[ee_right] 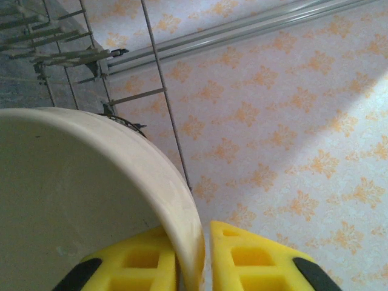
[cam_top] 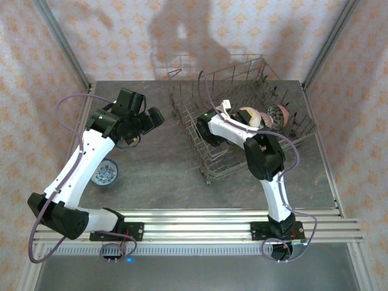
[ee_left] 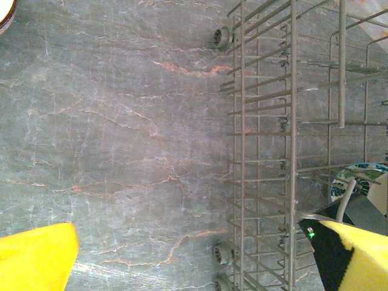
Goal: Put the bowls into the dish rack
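Observation:
A plain white bowl [ee_right: 79, 200] stands on edge inside the dish rack [cam_top: 209, 163], its rim between the fingertips of my right gripper [ee_right: 203, 260]. The inner finger [ee_right: 139, 260] lies against the bowl. A thin gap shows between the outer finger [ee_right: 254, 260] and the rim. Two more bowls [cam_top: 250, 115] [cam_top: 277, 115] stand upright in the rack to the right of the right gripper [cam_top: 223, 112]. A blue-white bowl [cam_top: 106, 174] sits on the table at the left. My left gripper [cam_top: 154, 118] hovers wide open over bare table left of the rack, holding nothing.
The rack's wire side [ee_left: 291, 151] and its small wheels [ee_left: 221, 37] run along the right of the left wrist view, a green patterned bowl [ee_left: 364, 176] behind the wires. Patterned walls close in the grey marbled table [cam_top: 157, 163].

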